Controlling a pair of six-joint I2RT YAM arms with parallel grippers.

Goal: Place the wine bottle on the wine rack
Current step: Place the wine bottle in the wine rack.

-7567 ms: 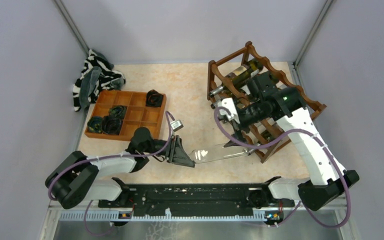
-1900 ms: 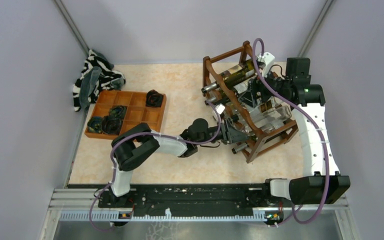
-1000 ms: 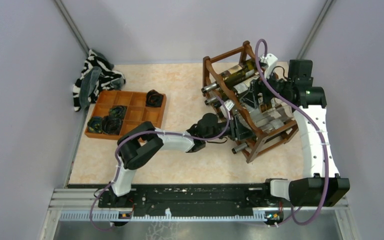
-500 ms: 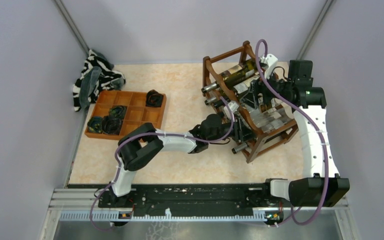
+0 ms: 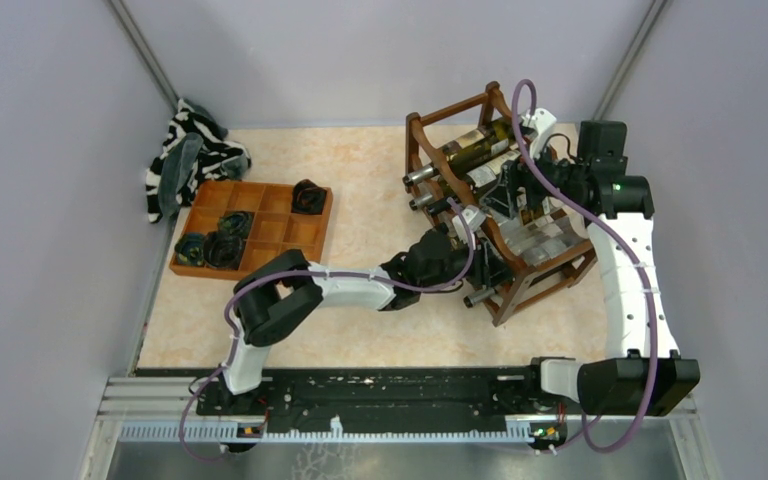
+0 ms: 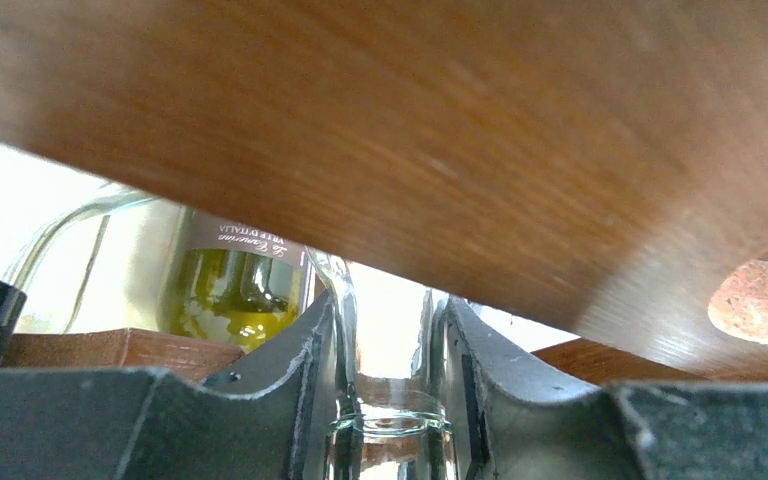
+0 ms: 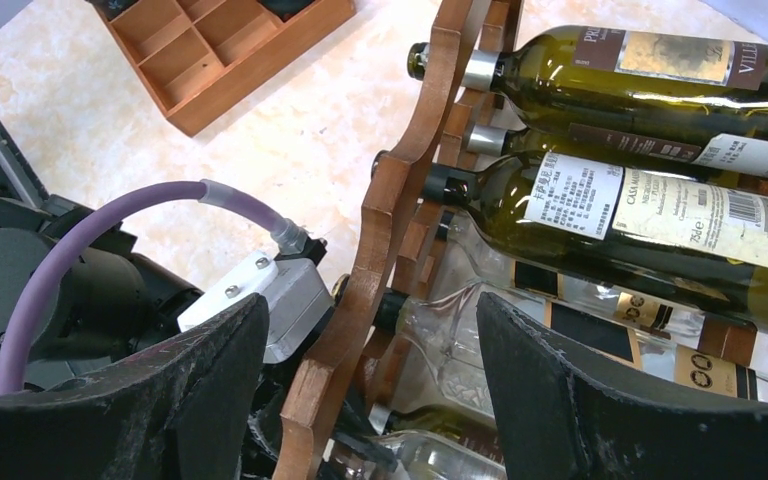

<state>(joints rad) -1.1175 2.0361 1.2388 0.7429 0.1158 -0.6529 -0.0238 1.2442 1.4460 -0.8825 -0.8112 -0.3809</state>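
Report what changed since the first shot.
The left hand, gripping the clear bottle by the neck, carried it from the table rightward into the lower front of the wine rack. The open right hand swung from the rack's front back to its middle. The rack turned slightly. The tray and striped cloth stayed.

Wine rack (image 7: 380, 230): dark reddish-brown wood with a faint grain, running between the right claw's (image 7: 370, 320) black fingers.
Wine bottle (image 6: 390, 435): clear, colourless glass, between the left claw's (image 6: 388, 375) matt dark grey fingers.
Green bottles (image 7: 600, 215): olive glass ahead of the right claw, white and cream labels with dark print (one carries a barcode).
Cable (image 7: 90, 225): purple, left of the right claw.
Tray (image 7: 230, 50): orange-brown, ahead-left of the right claw.
Table (image 7: 110, 130): cream-peach marbling.
Cloth (image 5: 188, 155): black-and-white stripes, well left of both claws.
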